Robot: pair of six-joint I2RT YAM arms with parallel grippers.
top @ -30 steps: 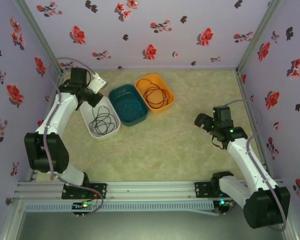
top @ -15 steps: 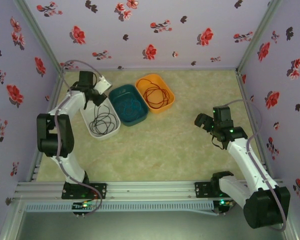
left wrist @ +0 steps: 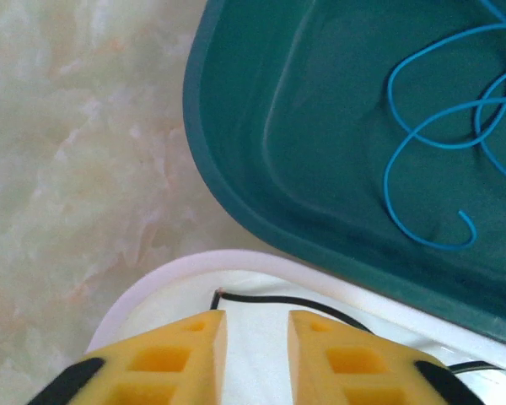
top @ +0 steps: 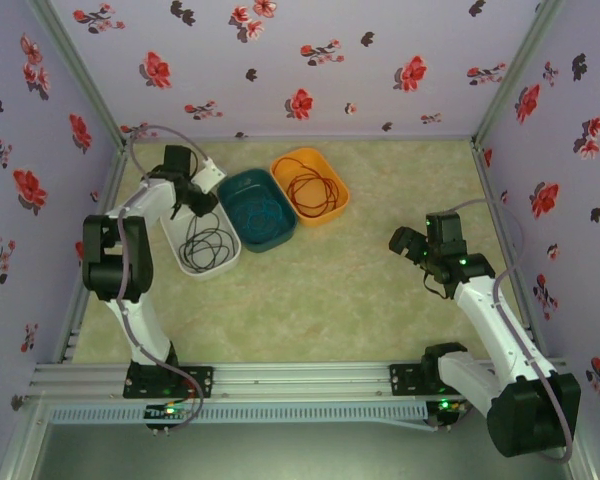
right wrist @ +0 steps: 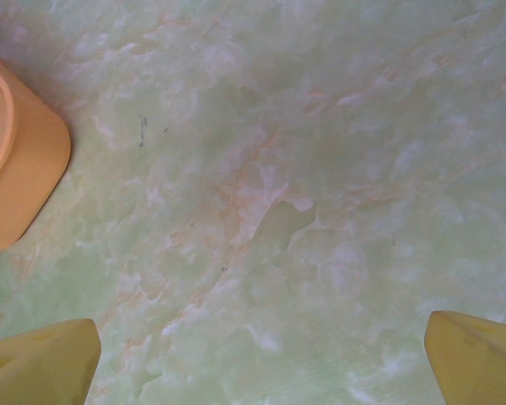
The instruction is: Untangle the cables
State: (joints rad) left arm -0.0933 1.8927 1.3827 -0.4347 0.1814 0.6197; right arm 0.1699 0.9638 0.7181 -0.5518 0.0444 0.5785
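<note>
The cables lie apart in three trays. A black cable (top: 206,246) is coiled in the white tray (top: 176,255), a blue cable (top: 263,211) in the teal tray (top: 242,184), and a red-orange cable (top: 314,189) in the orange tray (top: 302,157). My left gripper (top: 198,202) hovers over the white tray's far end. Its yellow fingers (left wrist: 190,350) stand slightly apart with nothing between them (left wrist: 257,329); the black cable's end (left wrist: 261,298) lies just past the tips, and blue cable loops (left wrist: 422,143) lie in the teal tray (left wrist: 320,126). My right gripper (top: 400,243) is wide open (right wrist: 261,363) above bare table.
The three trays sit side by side at the back left of the marbled green tabletop (top: 360,290). Floral walls close in the left, back and right sides. A corner of the orange tray (right wrist: 21,169) shows at the left of the right wrist view.
The left arm has reached down, and its gripper has shifted slightly right and nearer over the white tray. The right arm has not moved.
</note>
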